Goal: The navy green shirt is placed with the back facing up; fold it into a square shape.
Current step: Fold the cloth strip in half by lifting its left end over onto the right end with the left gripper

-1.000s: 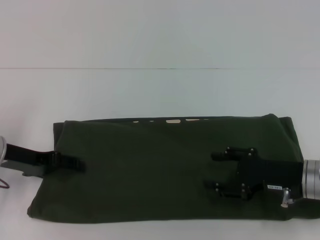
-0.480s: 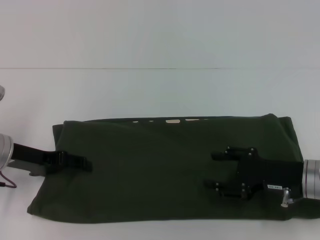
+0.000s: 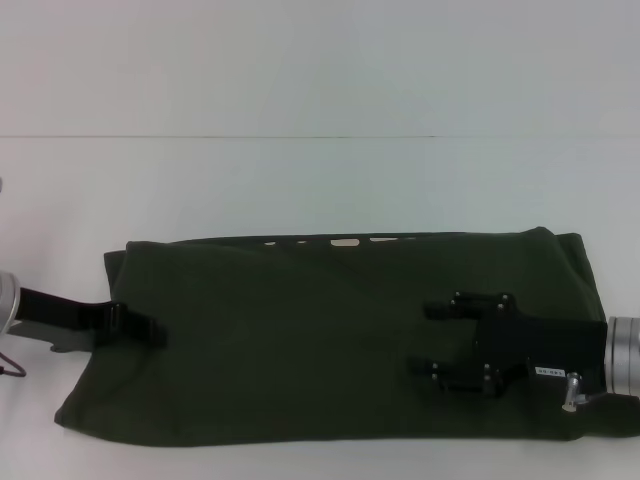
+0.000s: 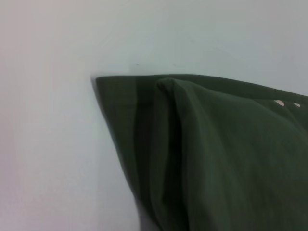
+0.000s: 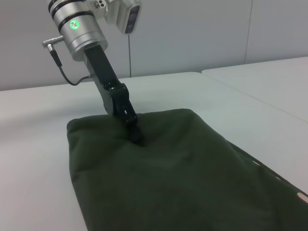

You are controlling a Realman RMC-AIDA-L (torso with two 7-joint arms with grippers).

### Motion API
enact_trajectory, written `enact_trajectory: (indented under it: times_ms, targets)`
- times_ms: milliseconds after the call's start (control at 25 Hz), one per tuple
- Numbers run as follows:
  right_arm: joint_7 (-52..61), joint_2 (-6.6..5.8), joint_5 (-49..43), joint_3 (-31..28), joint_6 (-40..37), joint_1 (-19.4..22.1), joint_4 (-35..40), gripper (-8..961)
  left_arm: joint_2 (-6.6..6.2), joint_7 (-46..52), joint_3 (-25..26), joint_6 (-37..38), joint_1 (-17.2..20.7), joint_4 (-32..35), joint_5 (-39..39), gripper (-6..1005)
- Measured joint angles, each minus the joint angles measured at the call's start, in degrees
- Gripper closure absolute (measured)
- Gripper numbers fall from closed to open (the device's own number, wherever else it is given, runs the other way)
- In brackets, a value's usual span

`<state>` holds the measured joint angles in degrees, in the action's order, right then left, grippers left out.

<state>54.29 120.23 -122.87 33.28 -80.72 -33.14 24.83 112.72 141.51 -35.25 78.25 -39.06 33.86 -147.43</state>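
The head camera looked forward and down over the white table (image 3: 320, 190). The left wrist camera sat close above the dark olive-green fabric shirt (image 4: 226, 159); the right wrist camera viewed that shirt (image 5: 159, 178) lengthwise.

light: bright, even | shadows: faint | focus: soft | glare: none

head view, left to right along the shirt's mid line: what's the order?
left gripper at the shirt's left edge → bare middle of the navy green shirt → right gripper, jaws open over the cloth → its silver wrist at the frame's right edge.
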Motion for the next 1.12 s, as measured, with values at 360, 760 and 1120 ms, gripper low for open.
enact_trajectory:
  times_ms: [360, 760, 1120]
  targets:
    - [0.0, 0.00, 0.0, 0.0, 0.0, -0.1, 0.0, 205, -0.29, -0.5, 0.2, 0.2, -0.3, 0.1, 0.1, 772]
    - [0.0, 0.00, 0.0, 0.0, -0.2, -0.3, 0.1, 205, -0.87, -1.3, 0.2, 0.7, -0.5, 0.4, 0.3, 866]
    - [-0.3, 0.00, 0.0, -0.1, -1.2, -0.3, 0.1, 204, -4.83, -1.3, 0.4, 1.9, 0.0, 0.5, 0.2, 879]
